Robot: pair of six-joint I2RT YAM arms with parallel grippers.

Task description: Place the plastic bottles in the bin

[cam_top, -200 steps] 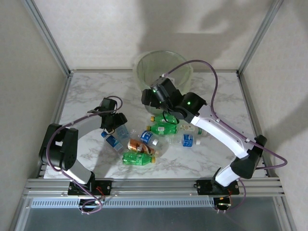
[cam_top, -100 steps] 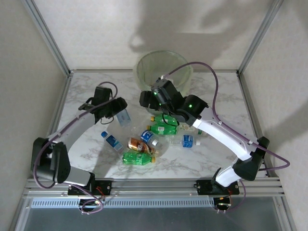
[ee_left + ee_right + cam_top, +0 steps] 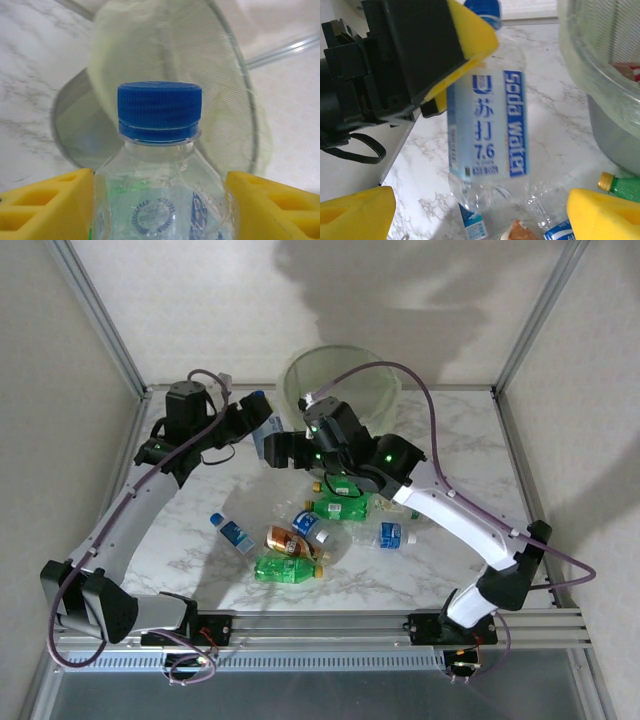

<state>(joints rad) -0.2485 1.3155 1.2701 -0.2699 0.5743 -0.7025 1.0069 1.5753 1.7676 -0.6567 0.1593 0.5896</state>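
L claw (image 3: 252,423) clenched on a clear bottle (image 3: 264,432) w/ blue cap & blue label. It's held off the bench (image 3: 430,570), just left of the bin (image 3: 300,365), not over the rim. L wrist view: yellow pads (image 3: 50,200) press both sides of the bottle (image 3: 160,200), cap pointing at the bin's bag-lined wall (image 3: 200,75) close ahead.

R claw (image 3: 279,452) released, nothing in it, jaws spread wide. It hangs near the base end of the held bottle, facing it. R wrist view: held bottle (image 3: 490,130) reads "soda water" & sits between the R claw's two yellow fingers (image 3: 355,212) w/o touching either. L claw (image 3: 470,35) grips it up near the cap end. Bin (image 3: 600,75) at right edge, w/ sth red showing thru the liner; can't tell what.

Rest of the bottles lie on their sides mid-bench, clustered in front of the bin:
- green one (image 3: 340,507) nearest the R arm
- 2nd green one (image 3: 287,569) at the near edge of the pile
- orange-label one (image 3: 290,540) just behind it
- blue-label one (image 3: 232,533) off to the left, a bit apart
- clear one (image 3: 392,534) w/ blue label on the right
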